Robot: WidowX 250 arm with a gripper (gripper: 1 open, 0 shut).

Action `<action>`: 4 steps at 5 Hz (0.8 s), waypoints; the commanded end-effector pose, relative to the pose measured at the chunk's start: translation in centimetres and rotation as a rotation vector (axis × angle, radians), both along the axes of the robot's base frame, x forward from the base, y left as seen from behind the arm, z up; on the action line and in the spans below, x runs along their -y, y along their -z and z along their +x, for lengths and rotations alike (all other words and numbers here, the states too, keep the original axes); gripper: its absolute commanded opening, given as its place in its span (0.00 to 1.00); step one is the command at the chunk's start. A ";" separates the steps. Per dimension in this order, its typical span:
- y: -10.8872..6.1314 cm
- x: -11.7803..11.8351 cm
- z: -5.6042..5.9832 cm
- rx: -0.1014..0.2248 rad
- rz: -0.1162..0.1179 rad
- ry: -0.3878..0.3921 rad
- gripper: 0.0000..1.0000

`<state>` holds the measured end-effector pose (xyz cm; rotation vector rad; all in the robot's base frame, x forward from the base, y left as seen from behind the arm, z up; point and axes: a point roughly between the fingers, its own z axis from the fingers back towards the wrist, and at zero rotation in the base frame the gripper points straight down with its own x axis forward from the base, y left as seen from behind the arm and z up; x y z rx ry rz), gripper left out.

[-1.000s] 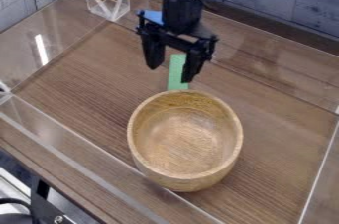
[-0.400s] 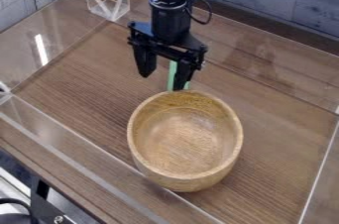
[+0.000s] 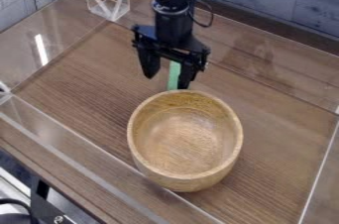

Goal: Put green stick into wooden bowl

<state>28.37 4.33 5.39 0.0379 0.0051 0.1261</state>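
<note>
Now | claw (image 3: 169,70) spread, straddling green stick (image 3: 173,75) | wooden bowl (image 3: 185,141) just beside

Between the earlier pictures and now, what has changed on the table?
The gripper shifted left and came lower over the green stick, its jaws open on either side of it, nothing grasped. The stick and the wooden bowl stayed where they were.

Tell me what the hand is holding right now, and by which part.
Nothing is held. The hand stands open, its fingers straddling the green stick, which lies on the table just behind the wooden bowl.
</note>
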 end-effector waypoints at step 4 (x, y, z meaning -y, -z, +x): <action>1.1 -0.8 2.6 0.076 0.031 -0.030 1.00</action>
